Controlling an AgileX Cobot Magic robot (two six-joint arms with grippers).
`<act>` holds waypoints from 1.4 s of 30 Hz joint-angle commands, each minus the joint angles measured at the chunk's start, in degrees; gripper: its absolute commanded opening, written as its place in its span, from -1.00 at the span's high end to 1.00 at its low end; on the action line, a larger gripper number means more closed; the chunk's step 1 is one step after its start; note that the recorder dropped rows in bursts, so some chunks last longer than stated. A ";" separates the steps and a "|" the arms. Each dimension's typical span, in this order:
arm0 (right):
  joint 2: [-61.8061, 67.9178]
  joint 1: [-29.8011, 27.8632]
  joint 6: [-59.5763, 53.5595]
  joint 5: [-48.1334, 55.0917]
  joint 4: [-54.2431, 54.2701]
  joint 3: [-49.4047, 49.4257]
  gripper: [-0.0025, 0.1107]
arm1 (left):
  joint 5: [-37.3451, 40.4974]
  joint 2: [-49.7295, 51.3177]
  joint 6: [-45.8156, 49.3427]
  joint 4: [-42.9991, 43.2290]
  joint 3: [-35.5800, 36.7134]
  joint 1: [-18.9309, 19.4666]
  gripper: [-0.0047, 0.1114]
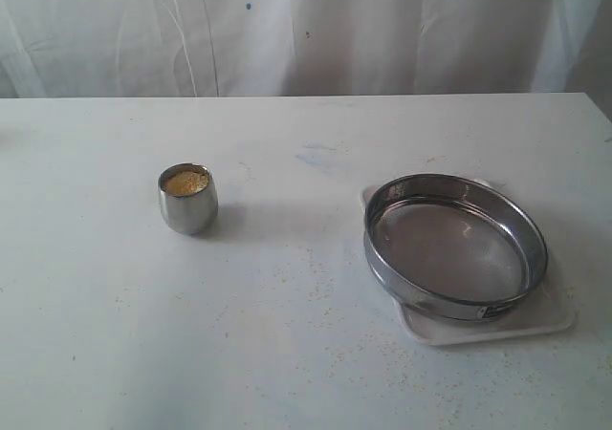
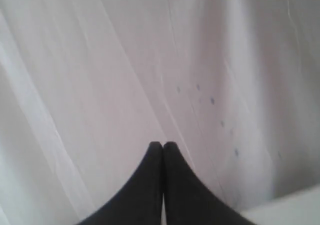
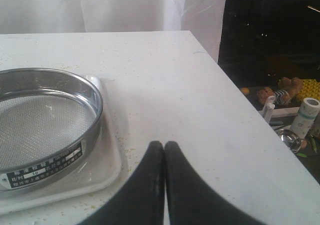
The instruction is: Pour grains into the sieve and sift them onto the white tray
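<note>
A small steel cup stands at the table's left-middle, filled with yellow-golden grains. At the right, the wide round sieve rests on the white tray, its mesh bare. The right wrist view shows the sieve with its rim label, sitting on the tray. My right gripper is shut and holds nothing, raised above the table, back from the tray and to its right. My left gripper is shut too, with only white curtain behind it. Neither arm appears in the exterior view.
Loose yellow grains are scattered on the white table between cup and tray. The table's edge runs close to my right gripper, with a dark area and clutter beyond. A white curtain hangs behind the table.
</note>
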 commanded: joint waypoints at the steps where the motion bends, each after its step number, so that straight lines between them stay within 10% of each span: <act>1: -0.12 0.03 0.01 -0.36 -0.44 -0.03 0.96 | 1.20 17.31 -4.70 1.84 -0.47 0.19 0.92; 12: -0.12 0.03 0.01 -0.36 -0.44 -0.03 0.96 | 0.12 36.03 -22.89 2.71 0.13 0.19 0.92; 23: -0.12 0.03 0.01 -0.36 -0.44 -0.03 0.96 | -41.18 52.33 -18.84 -0.45 18.40 0.19 0.92; 31: -0.12 0.03 0.01 -0.36 -0.44 -0.03 0.96 | -41.63 56.11 -11.63 15.93 20.07 0.19 0.90; 34: -0.12 0.03 0.01 -0.36 -0.44 -0.03 0.96 | -41.63 56.11 -10.06 19.17 19.01 0.19 0.61; 39: -0.12 0.03 0.01 -0.36 -0.44 -0.03 0.96 | -33.05 56.11 -23.53 19.77 18.80 0.19 -0.85; 42: -0.12 0.03 0.01 -0.36 -0.44 -0.03 0.96 | -30.46 56.11 -24.99 17.61 18.80 0.19 -0.88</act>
